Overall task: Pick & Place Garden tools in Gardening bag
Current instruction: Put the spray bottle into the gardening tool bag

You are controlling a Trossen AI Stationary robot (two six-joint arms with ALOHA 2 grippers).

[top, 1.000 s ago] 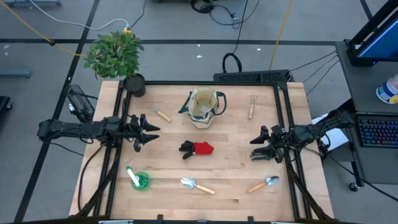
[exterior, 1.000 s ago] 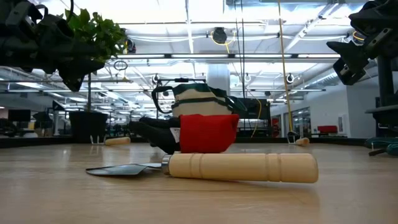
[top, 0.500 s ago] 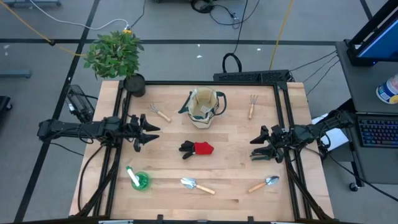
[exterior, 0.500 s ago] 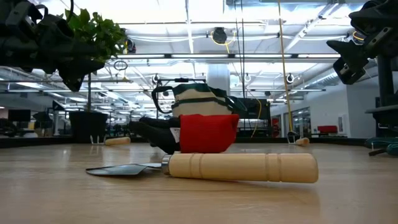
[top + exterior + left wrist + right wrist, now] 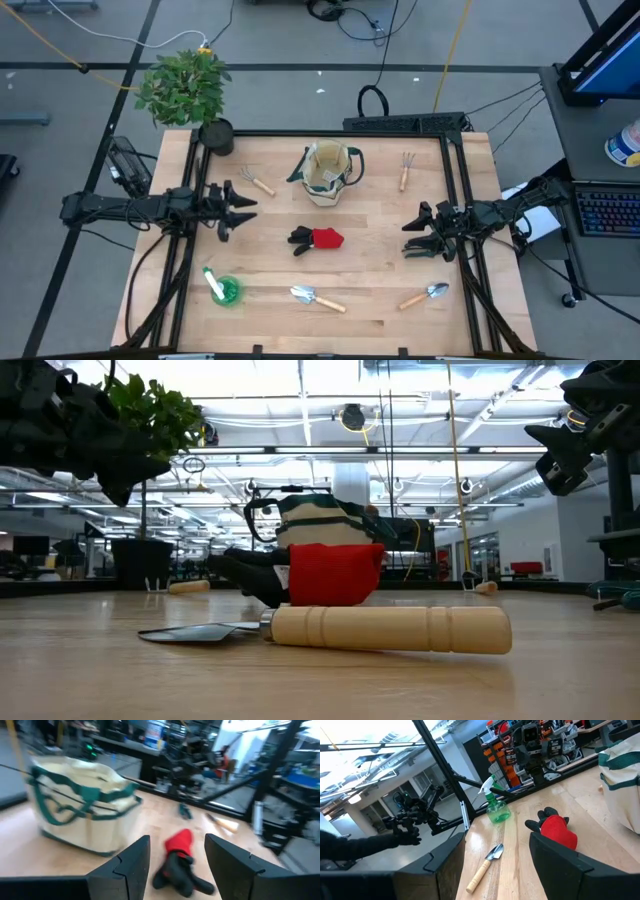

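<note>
Hovering above table, both claws (image 5: 234, 211) (image 5: 413, 236) gape, empty.

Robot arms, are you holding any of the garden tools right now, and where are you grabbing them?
No, nothing is held. The left gripper and the right gripper both hover with open, empty fingers. The red-and-black gloves lie untouched on the table between them.

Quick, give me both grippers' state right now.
Left gripper: open, holding nothing, above the table's left side.
Right gripper: open, holding nothing, above the table's right side.
</note>
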